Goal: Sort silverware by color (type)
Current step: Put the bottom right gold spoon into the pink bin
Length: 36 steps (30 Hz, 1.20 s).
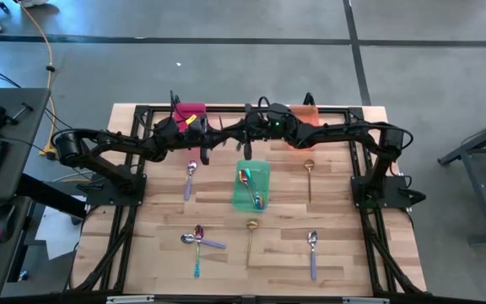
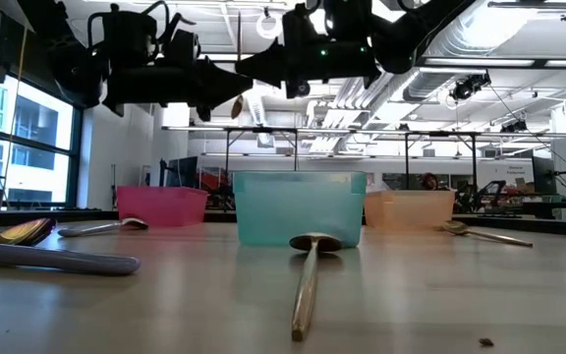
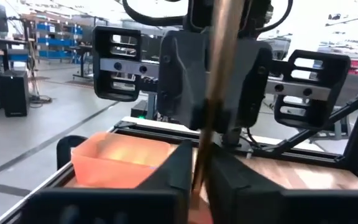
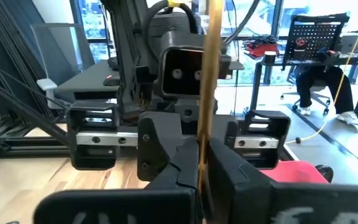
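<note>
Overhead, left gripper [image 3: 199,180] and right gripper [image 4: 202,163] face to face above green bin [image 1: 251,187], both pinched tight on one gold spoon [image 4: 213,68], upright between them. Other spoons scattered on tabletop [image 1: 344,245] and inside green bin. Pink bin [image 1: 191,111] and orange bin [image 1: 304,114] at far edge.
</note>
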Tool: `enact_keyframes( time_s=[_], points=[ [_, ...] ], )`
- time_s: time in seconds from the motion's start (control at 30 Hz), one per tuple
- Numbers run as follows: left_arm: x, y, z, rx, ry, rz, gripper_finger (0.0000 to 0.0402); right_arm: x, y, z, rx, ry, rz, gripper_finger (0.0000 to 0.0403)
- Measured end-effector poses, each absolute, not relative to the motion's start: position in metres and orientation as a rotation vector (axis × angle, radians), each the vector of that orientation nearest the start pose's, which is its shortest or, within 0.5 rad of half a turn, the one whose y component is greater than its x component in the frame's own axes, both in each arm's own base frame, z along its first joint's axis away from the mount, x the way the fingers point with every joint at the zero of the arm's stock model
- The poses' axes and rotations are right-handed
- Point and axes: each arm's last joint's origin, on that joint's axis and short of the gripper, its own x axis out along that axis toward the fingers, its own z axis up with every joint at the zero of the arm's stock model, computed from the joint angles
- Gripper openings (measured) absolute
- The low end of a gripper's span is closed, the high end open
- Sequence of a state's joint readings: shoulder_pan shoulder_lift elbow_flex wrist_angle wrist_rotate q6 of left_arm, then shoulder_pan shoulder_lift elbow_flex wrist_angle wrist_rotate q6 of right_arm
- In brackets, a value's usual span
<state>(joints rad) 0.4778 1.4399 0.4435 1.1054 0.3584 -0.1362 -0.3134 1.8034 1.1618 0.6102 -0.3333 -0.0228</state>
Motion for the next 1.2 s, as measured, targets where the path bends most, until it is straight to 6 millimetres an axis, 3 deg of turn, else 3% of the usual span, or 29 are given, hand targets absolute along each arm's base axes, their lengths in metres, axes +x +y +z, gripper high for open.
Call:
enact_keyframes(
  time_s=[0.27, 0.47, 0.57, 0.67, 0.77, 0.87, 1.07, 1.2],
  points=[
    [0.238, 0.112, 0.202, -0.105, -0.106, 0.105, 0.0005, 0.388, -0.119, 0.261, 0.051, 0.052, -0.027, 0.0040],
    [0.229, 0.123, 0.204, -0.145, -0.071, 0.163, 0.0003, 0.364, -0.133, 0.287, -0.001, 0.089, -0.194, 0.0079],
    [0.219, 0.130, 0.205, -0.177, -0.010, 0.209, 0.0003, 0.350, -0.137, 0.296, -0.040, 0.171, -0.263, 0.0070],
    [0.204, 0.137, 0.208, -0.229, 0.056, 0.282, 0.0002, 0.340, -0.140, 0.298, -0.046, 0.236, -0.280, 0.0036],
    [0.189, 0.143, 0.211, -0.312, 0.159, 0.360, 0.0002, 0.337, -0.142, 0.293, -0.033, 0.293, -0.284, 0.0006],
    [0.176, 0.147, 0.217, -0.341, 0.294, 0.490, 0.0002, 0.339, -0.143, 0.285, -0.028, 0.324, -0.282, 0.0011],
    [0.159, 0.161, 0.221, -0.444, 0.550, 0.709, 0.0001, 0.332, -0.139, 0.252, 0.025, 0.256, -0.271, 0.0003],
    [0.154, 0.175, 0.209, -0.516, 0.670, 0.762, 0.0001, 0.322, -0.132, 0.227, 0.082, 0.216, -0.271, 0.0001]
  ],
)
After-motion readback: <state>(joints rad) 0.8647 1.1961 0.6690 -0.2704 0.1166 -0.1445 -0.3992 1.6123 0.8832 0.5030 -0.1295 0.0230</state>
